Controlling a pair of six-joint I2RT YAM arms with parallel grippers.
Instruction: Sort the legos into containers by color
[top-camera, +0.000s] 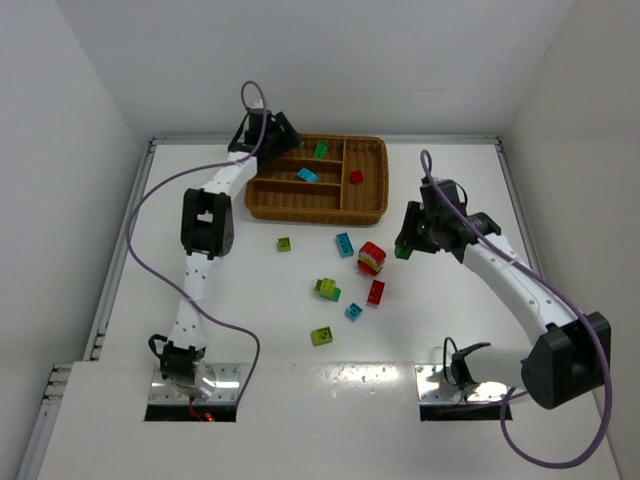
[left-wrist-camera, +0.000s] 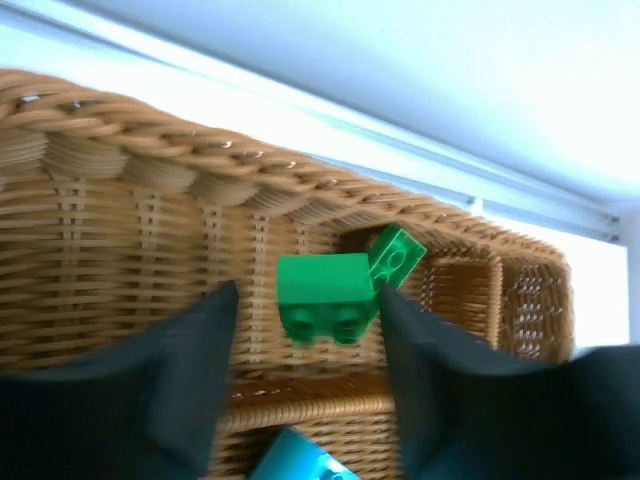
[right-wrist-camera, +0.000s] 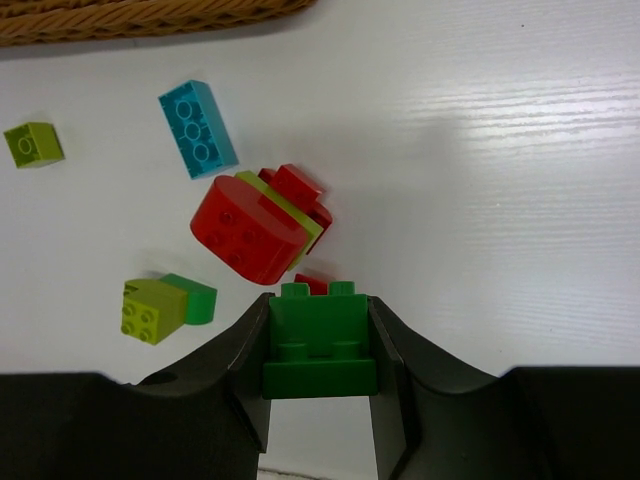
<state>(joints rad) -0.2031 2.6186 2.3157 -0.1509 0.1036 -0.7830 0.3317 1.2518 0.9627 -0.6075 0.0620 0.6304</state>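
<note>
near: yellow-green brick (top-camera: 321, 336), cyan brick (top-camera: 353, 311), red brick (top-camera: 376, 292) loose on table (top-camera: 250, 330) | mid: right gripper (right-wrist-camera: 318, 305) clamped on held green brick (right-wrist-camera: 320, 350), above table, just beside red-and-yellow clump (right-wrist-camera: 262, 225) | far: left gripper (left-wrist-camera: 308, 290) spread wide over wicker tray (left-wrist-camera: 120, 190); second green brick (left-wrist-camera: 325, 285) sits between its fingers, gap at one side

Tray (top-camera: 318, 212) brown wicker; legos (top-camera: 372, 258) red, green, cyan, yel-grn; table (top-camera: 250, 300) white.
</note>
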